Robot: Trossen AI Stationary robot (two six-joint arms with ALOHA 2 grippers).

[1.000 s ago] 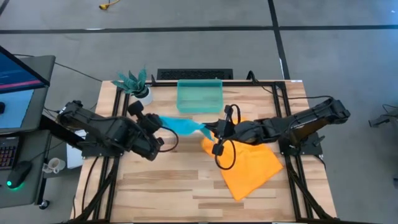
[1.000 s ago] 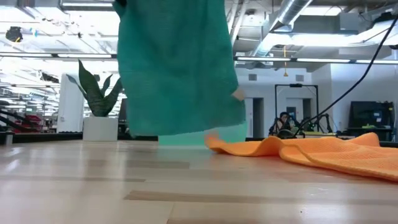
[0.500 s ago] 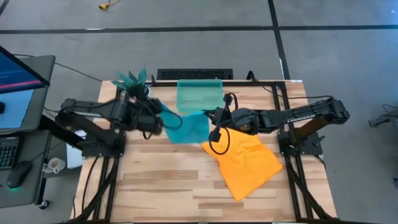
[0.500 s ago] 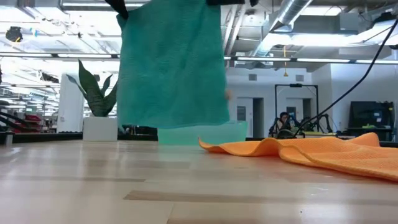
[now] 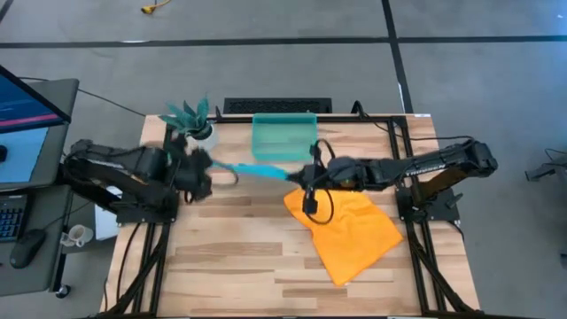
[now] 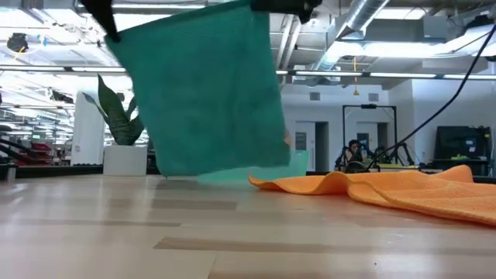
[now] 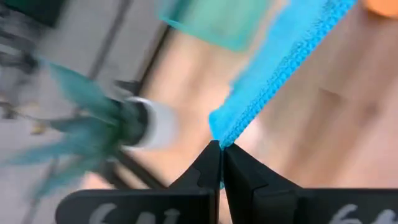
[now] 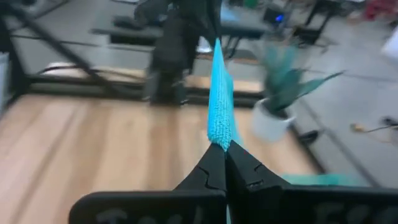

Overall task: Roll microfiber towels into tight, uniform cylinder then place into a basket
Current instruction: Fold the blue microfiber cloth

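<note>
The teal-blue towel [image 5: 257, 169] is stretched between my two grippers above the table's far middle; in the low view it hangs as a flat sheet [image 6: 205, 93]. My left gripper [image 5: 213, 166] is shut on its left top corner. My right gripper [image 5: 299, 175] is shut on its right top corner. The orange towel [image 5: 354, 232] lies spread on the table's right half, crumpled at its far edge. The translucent teal basket [image 5: 284, 136] stands at the table's far middle edge. My left gripper pinches the towel's top corner [image 7: 222, 134] between its two shut fingers, coming down at a slant from the table's left. The towel runs taut away from the fingers and hangs clear of the table. My right gripper pinches the towel's other top corner [image 8: 218, 138] between its two shut fingers, coming level from the table's right. The top edge is drawn taut toward the left gripper; the sheet hangs below, its lower edge [image 6: 225, 169] just above the table.
A teal-leaved plant in a white pot [image 5: 197, 121] stands at the far left corner, close to my left gripper. Bare wood [image 5: 239, 257] lies on the near half. A monitor and keyboard [image 5: 22, 115] stand off the table's left.
Both grippers have come down a little; my left gripper has also drawn back toward the table's left edge. The teal towel is still held between them and hangs spread as a flat sheet, clear of the table.
</note>
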